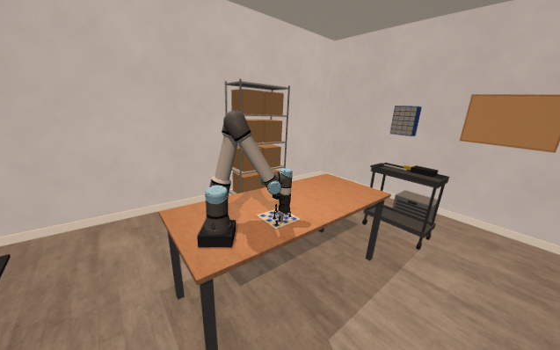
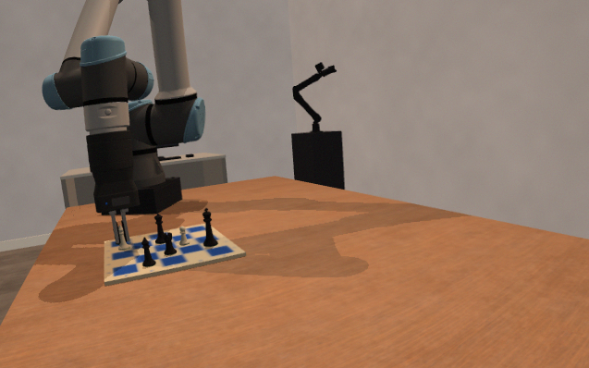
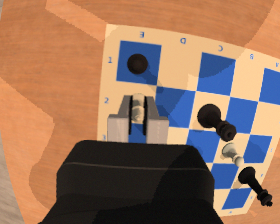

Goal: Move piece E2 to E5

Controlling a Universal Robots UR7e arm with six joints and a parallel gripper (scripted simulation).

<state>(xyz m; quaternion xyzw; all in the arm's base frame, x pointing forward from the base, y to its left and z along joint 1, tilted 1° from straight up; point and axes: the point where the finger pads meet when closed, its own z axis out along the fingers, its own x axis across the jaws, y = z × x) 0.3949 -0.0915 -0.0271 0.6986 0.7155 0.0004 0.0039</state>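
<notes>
A small blue-and-cream chessboard [image 2: 171,256] lies on the wooden table; it also shows in the wrist view [image 3: 197,116] and, small, in the top view [image 1: 278,218]. My gripper [image 2: 120,231] stands straight down over the board's far left side and is shut on a white piece [image 2: 122,239], whose base rests on or just above its square. In the wrist view the fingers pinch the white piece's top, on the second row from the board's edge. Several black pieces stand elsewhere, among them a tall one [image 2: 208,228] and a pawn [image 3: 138,64]. A second white piece [image 2: 183,236] stands mid-board.
The arm's base [image 1: 216,233] sits on the table left of the board. A shelf with boxes [image 1: 257,132] stands behind the table, a cart [image 1: 409,198] to its right. A black pedestal with a small arm [image 2: 317,157] stands beyond the far table edge.
</notes>
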